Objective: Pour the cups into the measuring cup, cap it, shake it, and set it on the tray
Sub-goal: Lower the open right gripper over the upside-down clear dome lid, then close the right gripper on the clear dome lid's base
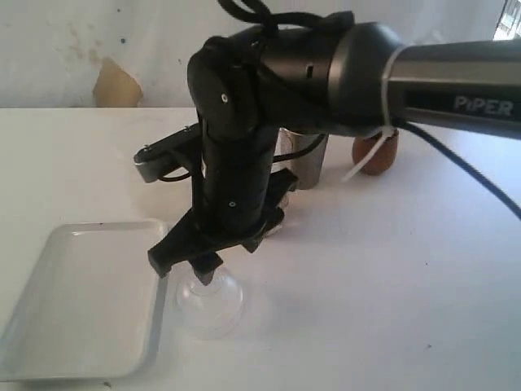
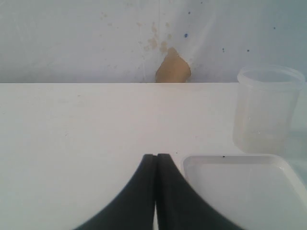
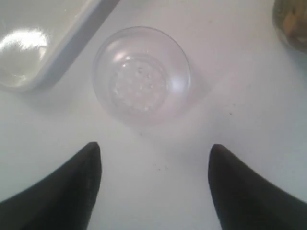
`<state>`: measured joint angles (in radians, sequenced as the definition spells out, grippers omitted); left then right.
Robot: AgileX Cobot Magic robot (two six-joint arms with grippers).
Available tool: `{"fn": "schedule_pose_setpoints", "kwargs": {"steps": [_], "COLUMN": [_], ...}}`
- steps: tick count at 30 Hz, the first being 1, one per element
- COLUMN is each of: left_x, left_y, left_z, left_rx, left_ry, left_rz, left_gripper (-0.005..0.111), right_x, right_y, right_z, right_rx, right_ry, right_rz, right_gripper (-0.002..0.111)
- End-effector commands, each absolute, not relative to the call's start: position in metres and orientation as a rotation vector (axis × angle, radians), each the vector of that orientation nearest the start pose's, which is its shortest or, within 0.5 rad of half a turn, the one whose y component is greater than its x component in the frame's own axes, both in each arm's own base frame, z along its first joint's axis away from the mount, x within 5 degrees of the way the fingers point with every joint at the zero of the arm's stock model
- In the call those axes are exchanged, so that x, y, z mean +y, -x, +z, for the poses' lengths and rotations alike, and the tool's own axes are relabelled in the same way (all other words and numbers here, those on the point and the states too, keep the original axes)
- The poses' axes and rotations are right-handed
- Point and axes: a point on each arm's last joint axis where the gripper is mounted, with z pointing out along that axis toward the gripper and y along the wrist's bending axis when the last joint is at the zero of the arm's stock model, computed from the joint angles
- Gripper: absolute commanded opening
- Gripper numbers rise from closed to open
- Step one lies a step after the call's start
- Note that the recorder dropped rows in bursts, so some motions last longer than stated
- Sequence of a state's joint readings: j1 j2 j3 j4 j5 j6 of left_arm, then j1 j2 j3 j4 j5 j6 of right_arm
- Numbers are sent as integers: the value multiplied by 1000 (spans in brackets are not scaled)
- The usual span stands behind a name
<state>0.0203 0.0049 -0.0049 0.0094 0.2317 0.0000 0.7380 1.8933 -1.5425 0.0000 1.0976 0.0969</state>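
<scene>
Two risks noted. (1) The clear dome lid (image 3: pixel 141 76) is smooth and rounded and sits on the table (image 1: pixel 391 285) just beside the tray (image 3: pixel 62 52). Jaws closing off-centre would likely squirt it sideways against the tray's rim or skate it away. (2) The right arm (image 1: pixel 244 163) reaches across the middle and stands close in front of the steel tumbler (image 1: pixel 308 163), with the wooden cup (image 1: pixel 376 155) just beyond. A careless lift or swing could clip either cup and tip it. Pose: the right arm's wrist is bent steeply down. The right gripper (image 3: pixel 154 145) hovers over the table with its fingers spread wide, holding nothing; the lid is near the tips but not between them. The left gripper (image 2: pixel 156 158) is raised and level, fingers pressed together, empty. The measuring cup (image 2: pixel 266 110) stands upright and uncapped on the table just past a corner of the tray; its fill level cannot be read.
</scene>
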Motion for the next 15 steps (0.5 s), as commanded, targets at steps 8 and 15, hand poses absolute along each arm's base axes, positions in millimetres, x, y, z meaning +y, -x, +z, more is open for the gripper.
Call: {"fn": "schedule_pose_setpoints", "kwargs": {"steps": [8,15], "left_x": [1,1], "left_y": [-55,-55], "left_z": [192,192], "left_rx": [1717,1717], "left_ry": [7,7], "left_rz": [22,22], "left_gripper": [0,0], "right_x": [293,297], "right_y": [-301,-304], "right_z": [226,214], "right_rx": [2767,2794], "right_ry": [963,966], "right_rz": [143,114], "right_gripper": [60,60]}}
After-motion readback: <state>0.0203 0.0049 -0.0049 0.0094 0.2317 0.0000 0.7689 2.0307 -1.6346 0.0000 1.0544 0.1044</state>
